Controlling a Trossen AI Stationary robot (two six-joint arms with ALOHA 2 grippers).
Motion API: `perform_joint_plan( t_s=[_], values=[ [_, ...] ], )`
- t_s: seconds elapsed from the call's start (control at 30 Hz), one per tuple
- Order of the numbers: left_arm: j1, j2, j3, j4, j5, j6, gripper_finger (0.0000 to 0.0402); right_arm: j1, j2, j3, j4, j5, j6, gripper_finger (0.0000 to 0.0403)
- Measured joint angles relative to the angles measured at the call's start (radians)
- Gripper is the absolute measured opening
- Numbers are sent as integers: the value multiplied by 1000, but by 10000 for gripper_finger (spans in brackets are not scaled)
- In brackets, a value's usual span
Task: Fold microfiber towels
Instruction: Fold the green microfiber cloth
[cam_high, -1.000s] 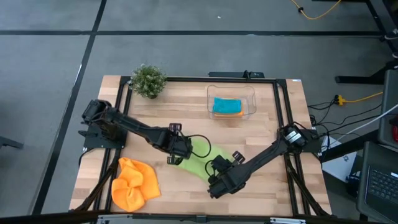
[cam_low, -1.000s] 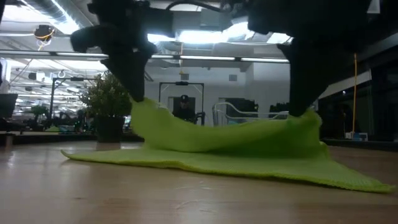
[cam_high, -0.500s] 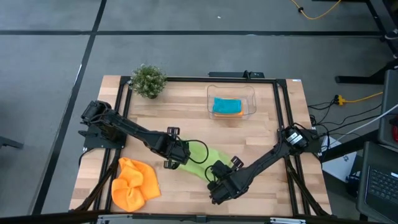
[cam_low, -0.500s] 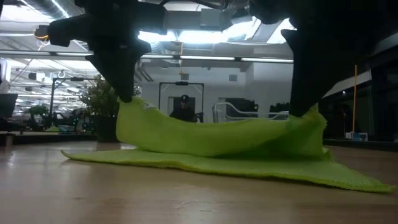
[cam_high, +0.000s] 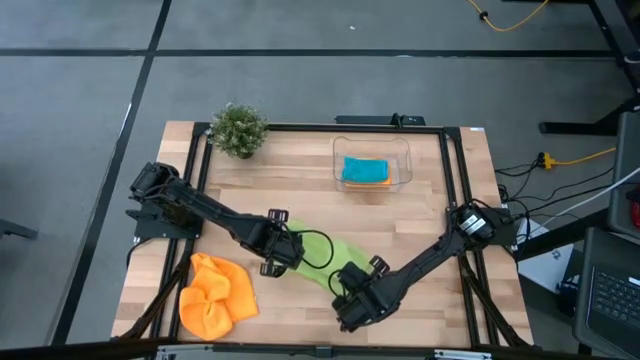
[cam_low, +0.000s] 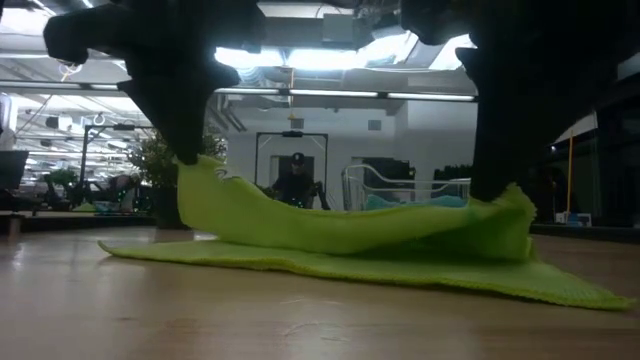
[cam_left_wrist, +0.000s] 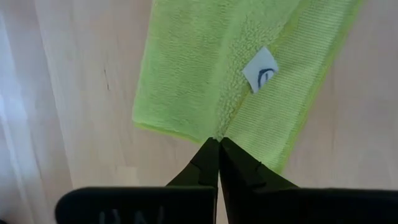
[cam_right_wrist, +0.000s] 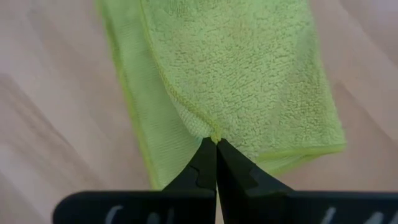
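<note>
Lifted edge nearer, lime green towel (cam_high: 335, 250) lengthwise between grippers

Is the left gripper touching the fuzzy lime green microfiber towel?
Touching. In the left wrist view, the left gripper is shut on the fuzzy lime green microfiber towel, pinching its edge.
</note>
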Motion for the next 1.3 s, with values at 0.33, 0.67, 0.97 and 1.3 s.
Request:
perform_joint_plan(
  t_s=[0.33,0.67,0.97,1.3],
  values=[
    [-3,0,0,0,18,0,0,4,0,0,33,-5,0,0],
    [-3,1,0,1,71,-16,0,10,0,0,38,-59,0,0],
    [-3,1,0,1,74,-18,0,10,0,-1,69,-81,0,10],
    [5,1,0,1,156,-25,59,10,0,-1,66,-169,-19,80]
  ],
)
